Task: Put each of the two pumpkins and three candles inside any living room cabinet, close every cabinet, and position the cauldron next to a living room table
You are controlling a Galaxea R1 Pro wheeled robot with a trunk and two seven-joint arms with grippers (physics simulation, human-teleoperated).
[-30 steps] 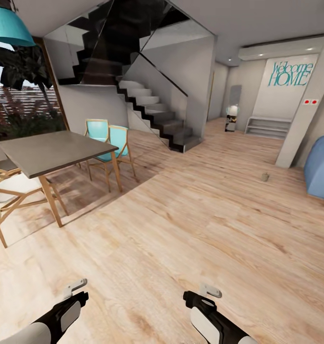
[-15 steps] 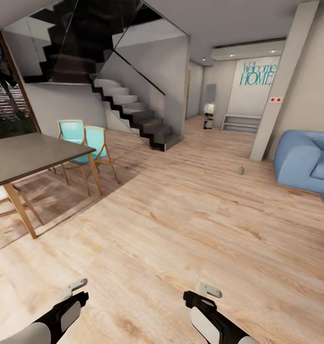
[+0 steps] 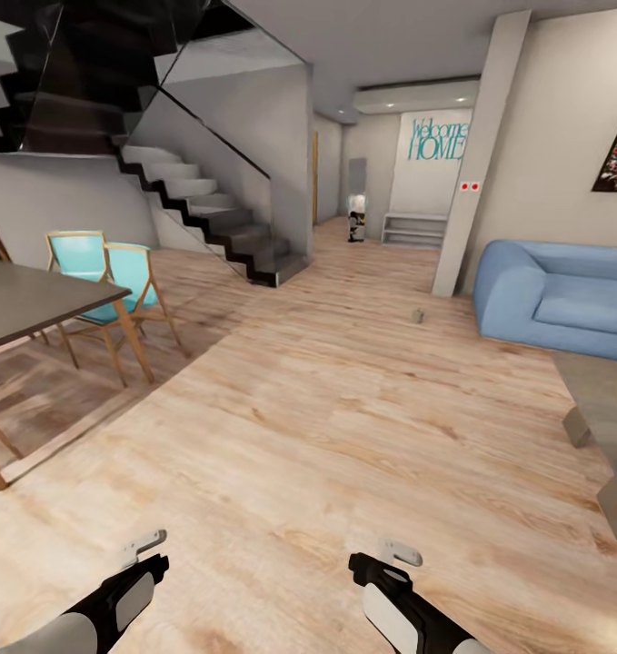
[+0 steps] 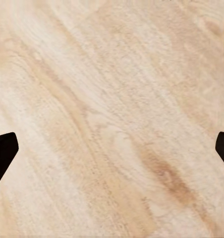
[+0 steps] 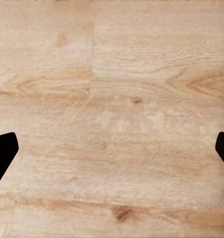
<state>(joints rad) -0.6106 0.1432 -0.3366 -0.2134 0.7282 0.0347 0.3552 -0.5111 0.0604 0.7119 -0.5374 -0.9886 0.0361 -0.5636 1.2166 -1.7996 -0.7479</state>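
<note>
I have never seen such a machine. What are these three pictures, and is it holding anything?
This is a simulated wheeled robot with two arms. The big picture is from its head camera: left claw and right claw hang over a wooden floor, with a dining table, stairs and a blue sofa around. A small grey thing, maybe a candle, stands on the floor. The two small pictures are from wrist cameras, looking at floor between dark fingertips. Both claws are open and empty.

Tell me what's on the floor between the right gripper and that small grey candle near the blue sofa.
Bare light wooden floor. In the head view nothing stands between the right gripper and the small grey candle beside the blue sofa.
</note>
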